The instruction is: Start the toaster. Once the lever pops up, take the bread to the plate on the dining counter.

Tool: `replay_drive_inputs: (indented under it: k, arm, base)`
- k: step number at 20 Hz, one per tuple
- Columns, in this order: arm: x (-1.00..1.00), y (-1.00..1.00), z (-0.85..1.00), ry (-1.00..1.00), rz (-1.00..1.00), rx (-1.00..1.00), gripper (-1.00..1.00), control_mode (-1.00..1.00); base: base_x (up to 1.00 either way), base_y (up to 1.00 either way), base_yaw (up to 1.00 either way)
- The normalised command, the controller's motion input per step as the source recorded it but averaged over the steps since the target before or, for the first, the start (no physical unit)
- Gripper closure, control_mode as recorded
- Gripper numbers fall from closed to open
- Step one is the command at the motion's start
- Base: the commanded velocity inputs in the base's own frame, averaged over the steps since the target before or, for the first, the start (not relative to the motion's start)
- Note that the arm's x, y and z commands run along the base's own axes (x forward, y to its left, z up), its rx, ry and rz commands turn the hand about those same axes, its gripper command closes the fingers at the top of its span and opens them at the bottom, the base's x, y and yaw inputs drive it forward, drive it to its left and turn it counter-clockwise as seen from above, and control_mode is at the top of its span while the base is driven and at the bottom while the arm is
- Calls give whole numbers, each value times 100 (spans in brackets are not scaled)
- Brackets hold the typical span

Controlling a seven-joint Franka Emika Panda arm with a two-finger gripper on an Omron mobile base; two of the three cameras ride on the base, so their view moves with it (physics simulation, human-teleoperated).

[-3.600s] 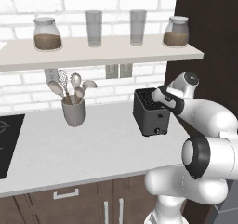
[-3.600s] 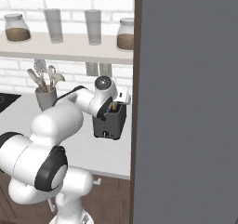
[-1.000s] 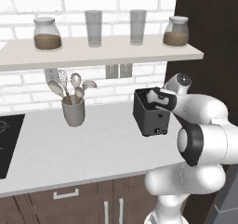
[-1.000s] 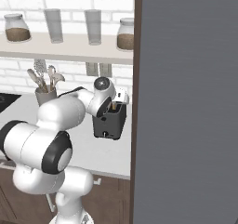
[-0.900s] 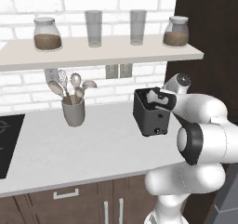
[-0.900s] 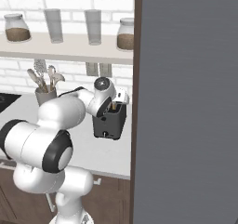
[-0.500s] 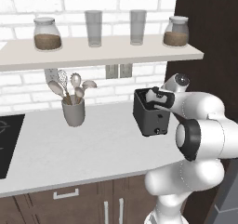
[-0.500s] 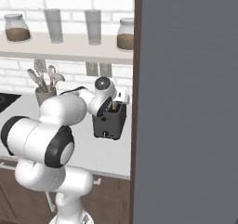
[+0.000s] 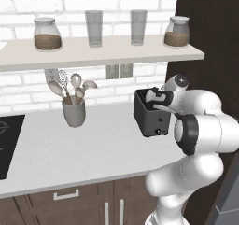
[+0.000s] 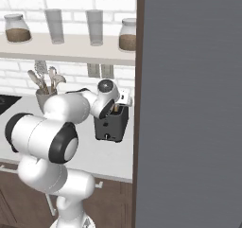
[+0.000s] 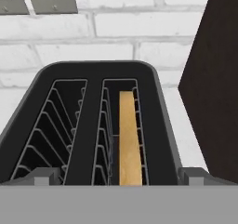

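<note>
Compared with the earlier frames, little has moved: the arm has folded slightly closer over the toaster (image 9: 150, 118), while the toaster, the utensil cup (image 9: 73, 113) and the shelf (image 9: 98, 53) items sit as before. Toaster: a small dark grey-black box standing on the pale bench (image 9: 79, 147), close to the dark wall panel (image 9: 212, 37) at the bench's right end in the left base view; a small knob sits low on its near end face. In the hand view its two slots run lengthwise away from the camera toward the white brick wall (image 11: 116, 37), so its long axis points at the wall. Bread (image 11: 129, 139): a thin tan-golden slice standing on edge in the right-hand slot, its long edge parallel to the slot, between the wire guides; the left-hand slot holds wire guides alone. Tool (image 11: 118, 180): poised just above the near end of the toaster, its two dark finger tips spread wide to either side of the slots, gripping nothing.
</note>
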Motion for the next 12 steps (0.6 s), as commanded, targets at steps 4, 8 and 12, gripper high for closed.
replay_drive_inputs:
  k: [4, 8, 12]
  arm:
    - [2, -4, -2, 0, 0, 0, 100, -100]
    - [0, -8, 0, 0, 0, 0, 100, -100]
    - [0, -13, 0, -6, -1, 0, 100, -100]
  base:
    - [0, 0, 0]
    - [0, 0, 0]
    - [0, 0, 0]
